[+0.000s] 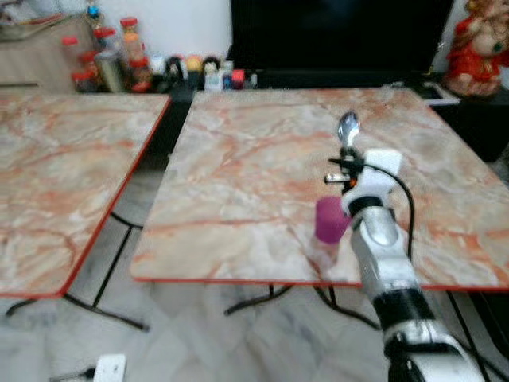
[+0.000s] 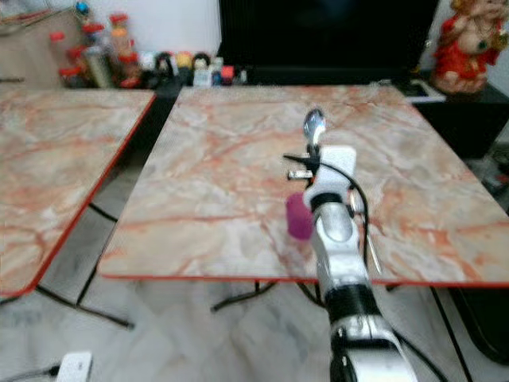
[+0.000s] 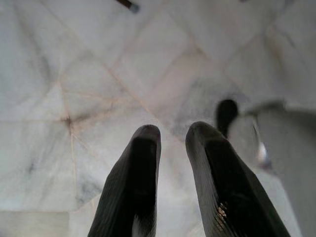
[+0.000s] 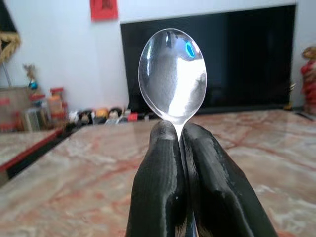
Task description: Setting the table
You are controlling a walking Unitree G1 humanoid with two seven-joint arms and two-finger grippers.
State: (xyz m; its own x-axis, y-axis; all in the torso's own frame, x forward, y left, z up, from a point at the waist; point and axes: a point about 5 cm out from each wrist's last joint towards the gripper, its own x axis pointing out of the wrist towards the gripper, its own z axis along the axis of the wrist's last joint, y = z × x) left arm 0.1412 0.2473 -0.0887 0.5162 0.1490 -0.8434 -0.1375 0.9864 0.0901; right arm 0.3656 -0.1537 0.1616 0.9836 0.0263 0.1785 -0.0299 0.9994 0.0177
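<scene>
The right gripper is clamped tight on a metal spoon, bowl upright, held out over the near half of the marble-topped table. A purple cup stands on that table just beside the robot's wrist, near the front edge. A second marble table sits to the left across a gap. Jars and small bottles line the back, beside a black television. The left gripper hangs over floor tiles, fingers slightly parted, empty.
</scene>
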